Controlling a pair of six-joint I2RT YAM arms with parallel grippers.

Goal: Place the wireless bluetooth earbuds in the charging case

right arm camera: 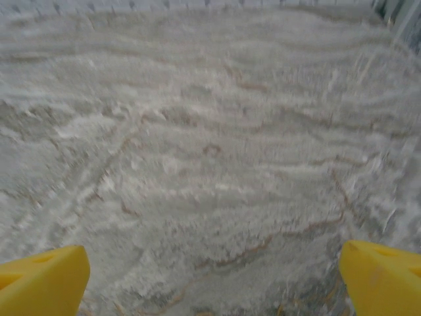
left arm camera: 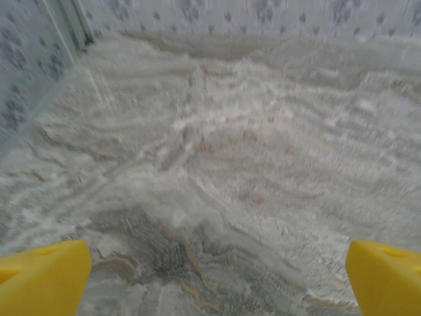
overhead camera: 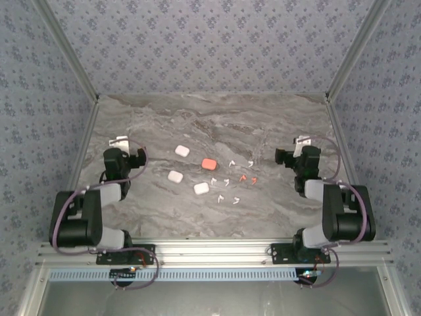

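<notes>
Tiny, blurred, cropped
Earbuds [overhead camera: 235,201] too tiny for detail; wrist views blur the table [left arm camera: 217,164]; yellow fingertips [left arm camera: 39,280] cut off at bottom corners.

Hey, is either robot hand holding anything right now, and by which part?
Nothing is held. The left hand and the right hand are both open above the table; the earbuds lie loose on it.

scattered earbuds [overhead camera: 225,181] — beside four cases [overhead camera: 201,188]

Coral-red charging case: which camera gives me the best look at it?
Top external: the coral-red charging case lies whole, mid-table, between white cases and earbuds. Both wrist cameras face marble tabletop past yellow fingertips.
</notes>
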